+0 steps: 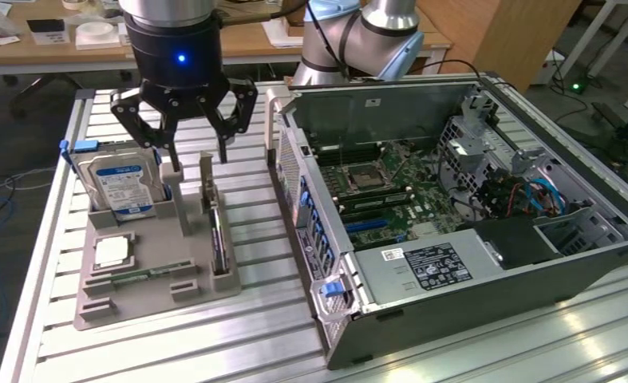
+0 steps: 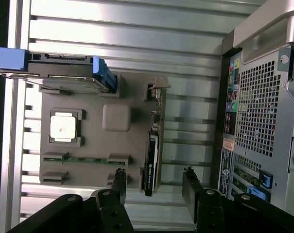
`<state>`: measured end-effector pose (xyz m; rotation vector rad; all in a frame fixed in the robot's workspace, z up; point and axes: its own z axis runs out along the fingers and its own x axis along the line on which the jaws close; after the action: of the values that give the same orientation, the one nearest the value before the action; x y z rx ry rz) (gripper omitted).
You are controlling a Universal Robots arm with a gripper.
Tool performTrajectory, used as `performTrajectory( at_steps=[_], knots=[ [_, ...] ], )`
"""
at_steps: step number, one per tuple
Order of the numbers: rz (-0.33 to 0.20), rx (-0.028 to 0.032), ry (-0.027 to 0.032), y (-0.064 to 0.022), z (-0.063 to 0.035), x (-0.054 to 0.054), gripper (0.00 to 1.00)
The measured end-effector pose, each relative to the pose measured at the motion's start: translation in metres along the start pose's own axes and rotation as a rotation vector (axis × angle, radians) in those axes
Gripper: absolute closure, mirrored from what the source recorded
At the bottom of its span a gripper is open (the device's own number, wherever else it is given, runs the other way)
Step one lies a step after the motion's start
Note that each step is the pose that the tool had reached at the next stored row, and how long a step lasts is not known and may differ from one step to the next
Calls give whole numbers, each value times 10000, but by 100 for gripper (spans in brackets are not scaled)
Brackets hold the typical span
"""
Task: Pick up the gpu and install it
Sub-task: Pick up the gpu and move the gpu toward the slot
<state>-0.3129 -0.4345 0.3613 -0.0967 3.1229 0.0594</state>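
The gpu (image 1: 219, 239) stands on its edge in a slot of the grey tray (image 1: 148, 239), a thin dark card with a silver bracket at its far end. In the wrist view the gpu (image 2: 151, 162) lies between my two fingers. My gripper (image 1: 199, 157) hangs open just above the card's far end, touching nothing. Seen from the wrist, the gripper (image 2: 155, 178) has one finger on either side of the card with clear gaps. The open computer case (image 1: 452, 207) lies at the exterior view's right, its motherboard and blue card slots (image 1: 383, 227) exposed.
On the tray (image 2: 116, 150) also sit a hard drive (image 1: 122, 187) with a blue-white label, a square processor (image 1: 112, 251) and a green memory stick (image 1: 144, 275). The case's rear panel (image 2: 263, 111) stands close beside the tray. Desks with clutter stand behind the slatted metal table.
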Motion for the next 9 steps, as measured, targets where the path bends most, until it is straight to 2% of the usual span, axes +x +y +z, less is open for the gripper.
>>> performTrajectory(
  at_steps=[9],
  knots=[
    [-40,17,2,-5,21,0,41]
  ],
)
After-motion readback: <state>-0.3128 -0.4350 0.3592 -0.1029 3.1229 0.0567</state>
